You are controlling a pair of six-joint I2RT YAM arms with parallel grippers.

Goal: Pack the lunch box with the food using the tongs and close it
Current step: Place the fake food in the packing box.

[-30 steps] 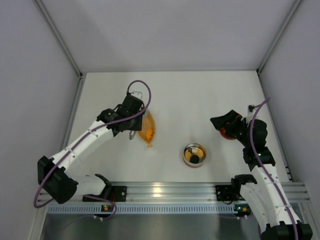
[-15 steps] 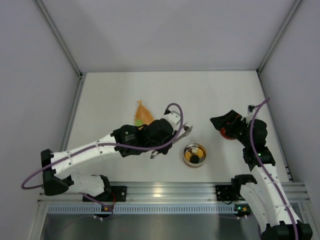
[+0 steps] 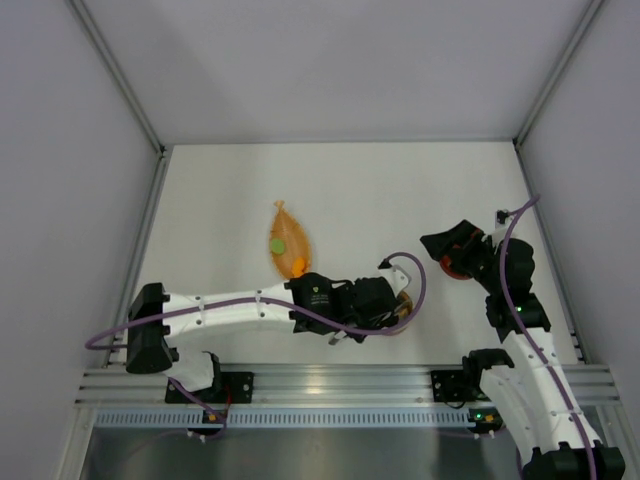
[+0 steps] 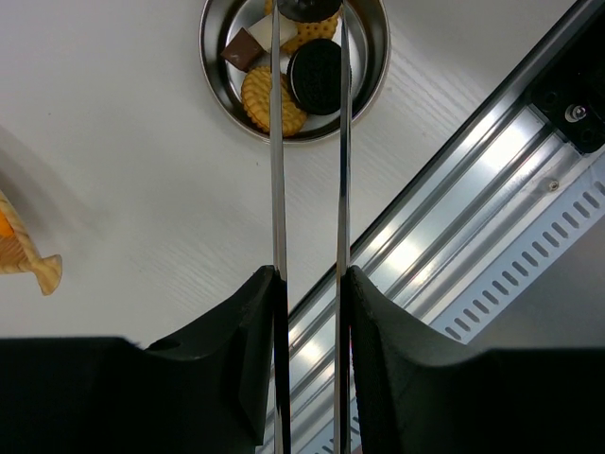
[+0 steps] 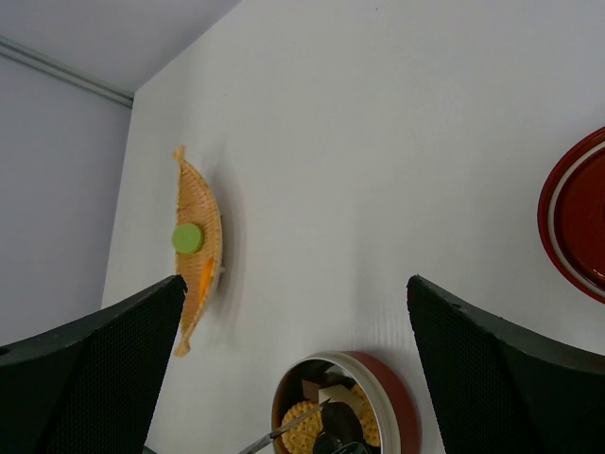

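white table (image 3: pixel 400 190) | grey walls (image 3: pixel 330 60) | aluminium rail (image 3: pixel 330 380)

So the lunch box (image 4: pixel 210 71) was a shiny round tin sitting open, with a couple of tan biscuits (image 4: pixel 260 99), a dark sandwich cookie (image 4: pixel 317 76) and a brown square (image 4: pixel 244 49) inside. The tongs (image 4: pixel 276 189) were squeezed nearly parallel, tips over the tin on another dark piece (image 4: pixel 307 8). The red lid (image 5: pixel 579 222) lay flat well apart, and a green disc (image 5: pixel 188 236) sat off in the tan woven basket (image 5: pixel 197 203).
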